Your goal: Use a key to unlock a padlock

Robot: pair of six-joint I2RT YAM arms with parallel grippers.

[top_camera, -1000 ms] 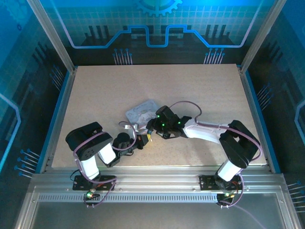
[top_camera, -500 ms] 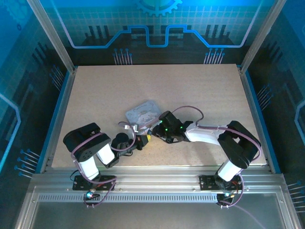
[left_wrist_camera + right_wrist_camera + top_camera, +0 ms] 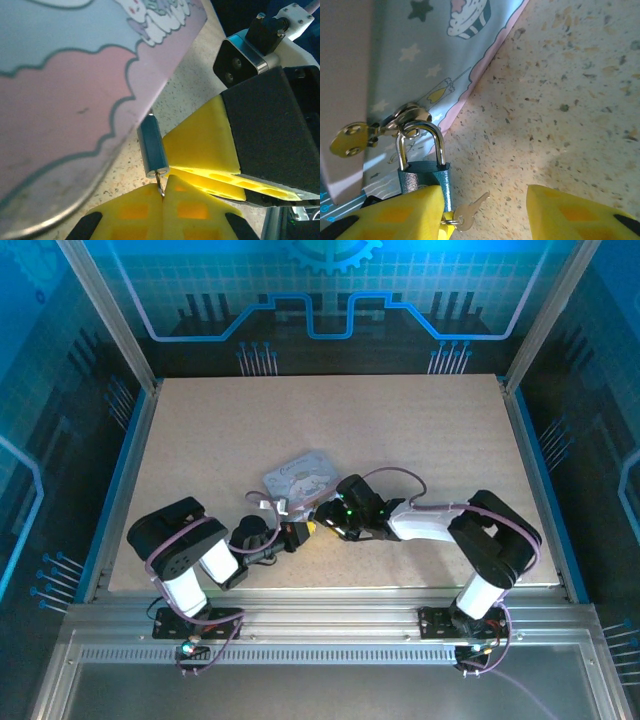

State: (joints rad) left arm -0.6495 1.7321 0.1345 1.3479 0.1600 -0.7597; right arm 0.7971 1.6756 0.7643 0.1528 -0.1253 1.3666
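On the hasp of the tin [image 3: 395, 60], the padlock [image 3: 422, 175] hangs, shackle closed.
The key [image 3: 472, 210] lies beside its base, between the spread fingers of the right claw [image 3: 485, 202]; the left claw [image 3: 163, 194] is pinched together.

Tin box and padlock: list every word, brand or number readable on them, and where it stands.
None can be read.
The tin carries only drawings: a cupcake, stars and clouds.
The padlock shows no legible brand or number on its body.

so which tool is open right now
the right tool: its yellow fingers stand apart beside the padlock. the left tool is pinched shut on the key
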